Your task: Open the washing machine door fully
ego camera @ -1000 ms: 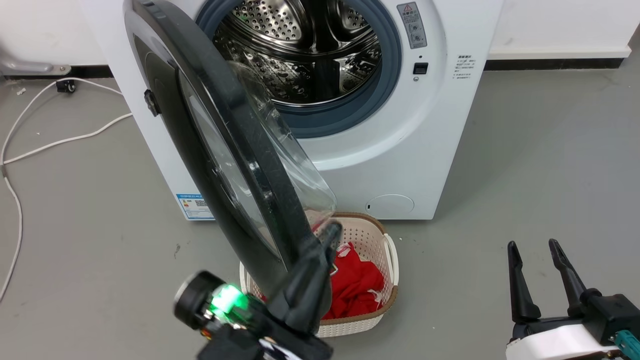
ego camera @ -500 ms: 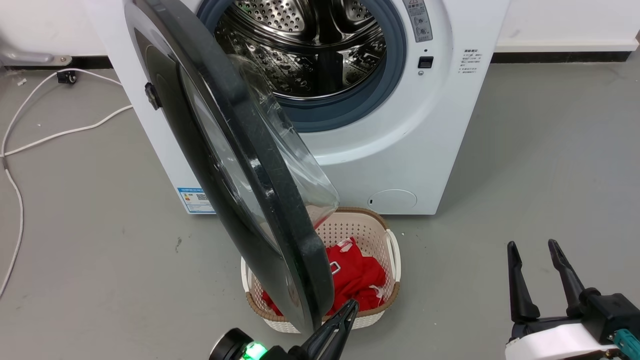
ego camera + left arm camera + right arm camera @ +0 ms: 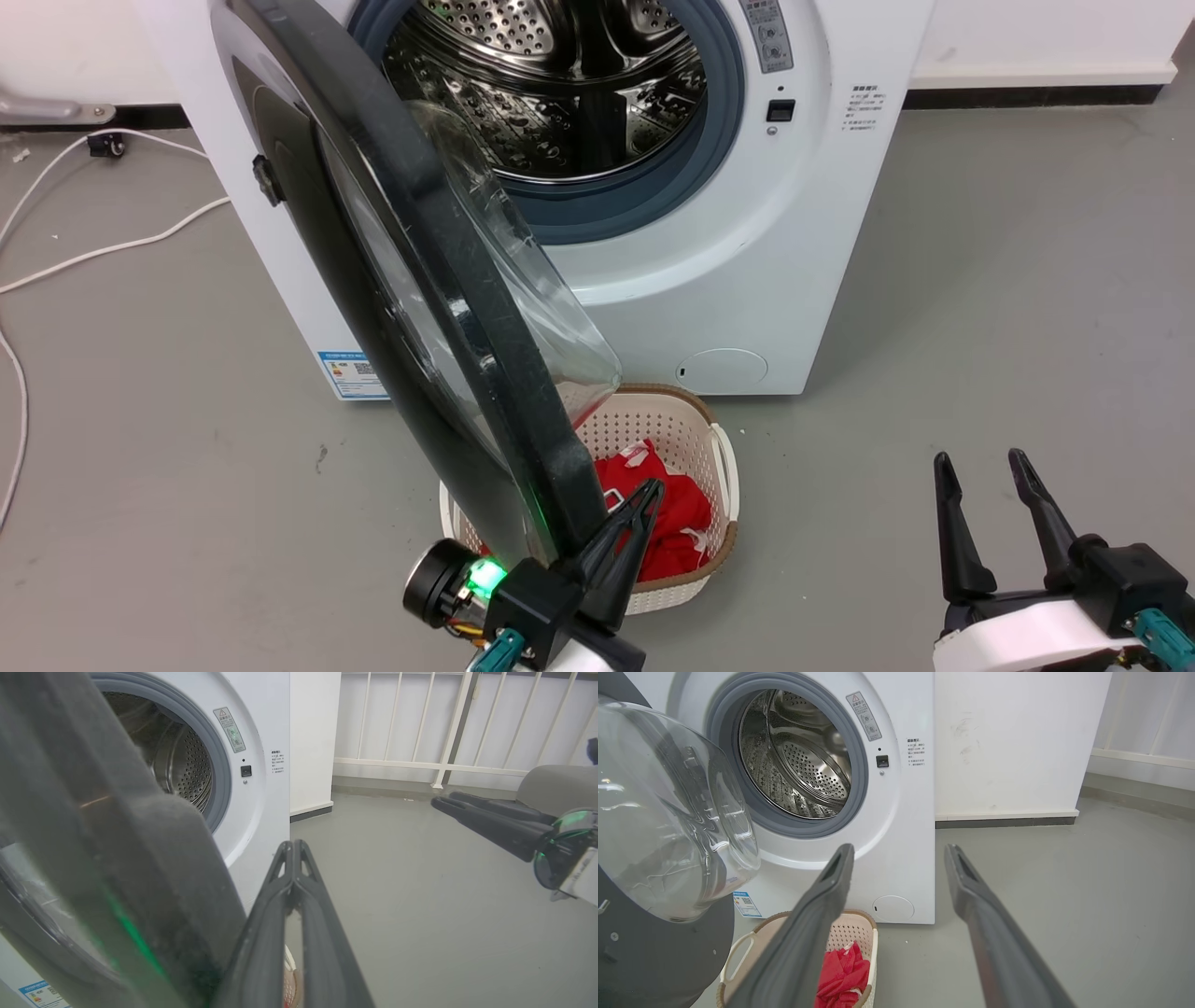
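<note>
The washing machine door [image 3: 467,317] was pictured swung partway out from the washing machine [image 3: 747,261], over a laundry basket [image 3: 721,467]. The left gripper [image 3: 651,490], fingers pressed together on nothing, was held just beside the door's lower rim. The right gripper [image 3: 978,459] was seen with fingers spread.

Left fingers [image 3: 624,543] tight together, tilted up and rightward; right fingers [image 3: 952,532] apart, tips upward.

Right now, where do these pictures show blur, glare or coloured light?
Left wrist view: the washing machine door looms blurred, a green streak on its rim. Right wrist view: its glass bowl carries pale reflections. Head view: sharp, with a green lamp glowing behind the left pincer.
</note>
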### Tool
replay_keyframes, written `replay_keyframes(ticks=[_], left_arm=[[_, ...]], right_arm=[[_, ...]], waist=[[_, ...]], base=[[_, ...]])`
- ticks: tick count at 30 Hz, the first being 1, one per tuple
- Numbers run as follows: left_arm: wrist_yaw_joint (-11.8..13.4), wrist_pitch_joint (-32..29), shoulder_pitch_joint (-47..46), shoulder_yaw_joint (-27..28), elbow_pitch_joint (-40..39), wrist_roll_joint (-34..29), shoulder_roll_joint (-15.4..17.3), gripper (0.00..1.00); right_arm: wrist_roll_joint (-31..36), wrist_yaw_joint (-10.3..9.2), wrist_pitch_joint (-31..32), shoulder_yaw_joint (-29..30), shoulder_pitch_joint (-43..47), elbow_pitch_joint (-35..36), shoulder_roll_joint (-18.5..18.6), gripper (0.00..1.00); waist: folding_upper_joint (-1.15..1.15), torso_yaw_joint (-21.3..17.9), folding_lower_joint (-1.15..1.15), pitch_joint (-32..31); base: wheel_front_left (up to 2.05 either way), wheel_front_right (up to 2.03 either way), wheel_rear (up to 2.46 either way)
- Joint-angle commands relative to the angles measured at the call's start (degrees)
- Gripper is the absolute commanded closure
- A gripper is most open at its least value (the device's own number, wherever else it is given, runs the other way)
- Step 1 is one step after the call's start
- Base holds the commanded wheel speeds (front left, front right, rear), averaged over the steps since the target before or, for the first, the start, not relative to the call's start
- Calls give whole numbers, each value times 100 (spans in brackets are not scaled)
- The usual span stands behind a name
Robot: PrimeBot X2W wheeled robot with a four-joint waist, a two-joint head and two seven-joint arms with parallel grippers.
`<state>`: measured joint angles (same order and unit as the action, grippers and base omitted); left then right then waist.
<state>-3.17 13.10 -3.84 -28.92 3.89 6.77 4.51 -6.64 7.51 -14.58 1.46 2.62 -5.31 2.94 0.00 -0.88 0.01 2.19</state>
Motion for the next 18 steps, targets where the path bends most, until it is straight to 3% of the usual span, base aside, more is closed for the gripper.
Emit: replay_keyframes(ticks=[1, 18], left_arm=[[63, 41, -134, 66, 91, 23, 1, 100], [503, 180, -253, 320, 584, 237, 21, 100]], right_arm=[[-16, -4, 0, 5, -15, -4, -12, 0], [-99, -4, 25, -15, 26, -68, -12, 0]], waist=[[0, -7, -1, 2], [0, -2, -1, -55]], base=[[0, 0, 0], [0, 0, 0]])
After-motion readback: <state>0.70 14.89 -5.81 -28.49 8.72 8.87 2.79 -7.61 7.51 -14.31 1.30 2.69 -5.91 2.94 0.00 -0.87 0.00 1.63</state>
